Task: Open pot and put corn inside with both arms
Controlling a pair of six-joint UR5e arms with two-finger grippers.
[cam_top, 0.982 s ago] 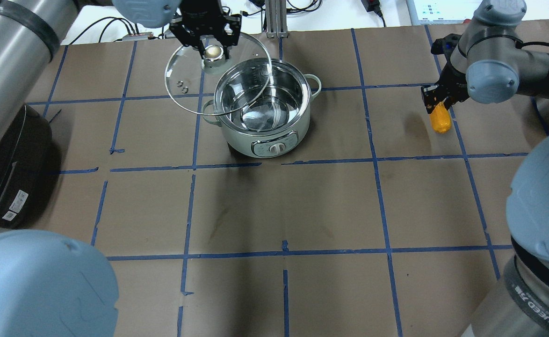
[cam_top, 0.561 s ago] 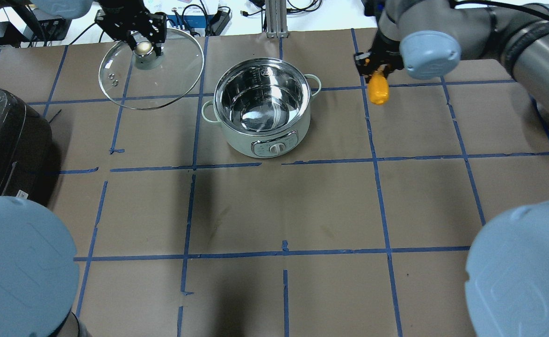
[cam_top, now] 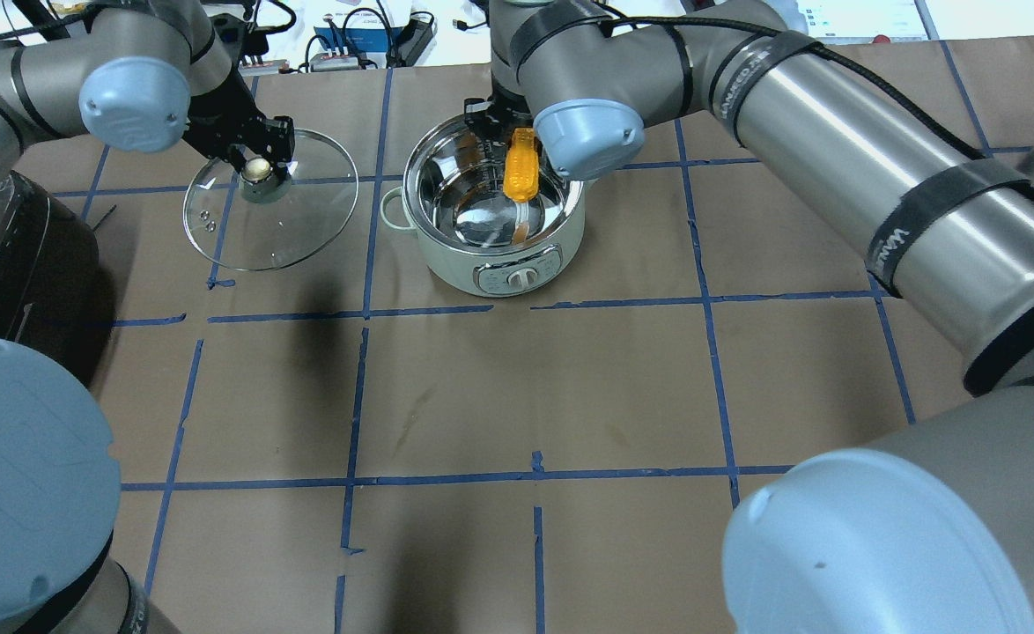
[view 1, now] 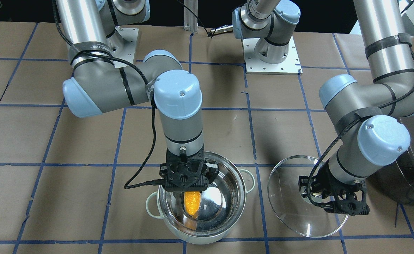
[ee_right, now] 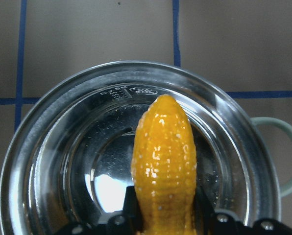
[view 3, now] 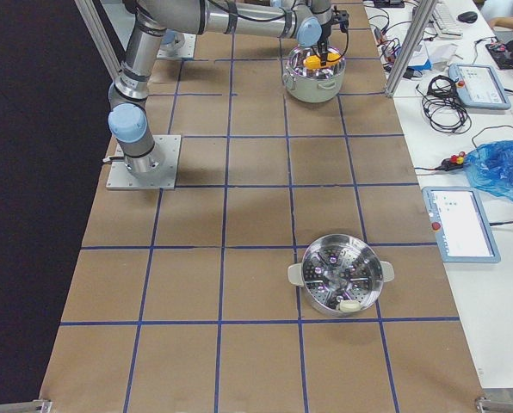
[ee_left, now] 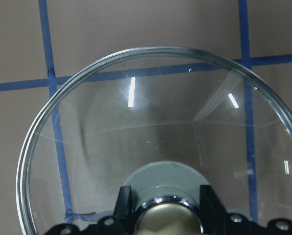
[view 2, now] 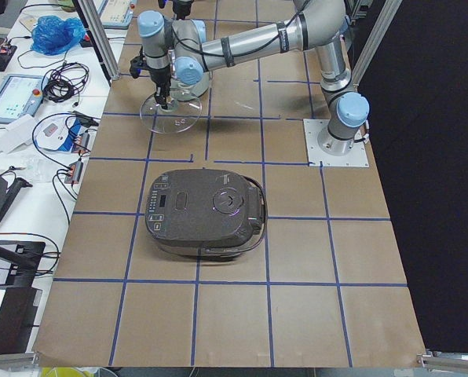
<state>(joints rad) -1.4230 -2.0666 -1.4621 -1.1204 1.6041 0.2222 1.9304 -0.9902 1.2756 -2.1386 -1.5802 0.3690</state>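
Note:
The steel pot (cam_top: pixel 446 257) with pale-green handles stands open at the table's far middle; it also shows in the front view (view 1: pixel 241 190) and the right wrist view (ee_right: pixel 136 68). My right gripper (view 1: pixel 190 188) is shut on the yellow-orange corn (cam_top: pixel 520 167), which hangs tip-down over the pot's inside (view 1: pixel 192 204) (ee_right: pixel 163 156). My left gripper (cam_top: pixel 257 167) is shut on the knob of the glass lid (cam_top: pixel 292 231), held tilted to the left of the pot (view 1: pixel 291 208) (ee_left: pixel 151 127).
A dark grey rice cooker (cam_top: pixel 15 255) sits on the table's left side, close to the lid (view 2: pixel 206 212). A steel steamer basket (view 3: pixel 341 275) stands on the right side of the table. The arm bases (view 1: pixel 272 53) are on the table's near side.
My right arm has swung left with the corn, from right of the pot to over its opening. My left gripper has carried the lid away from the pot, then nearer and lower.

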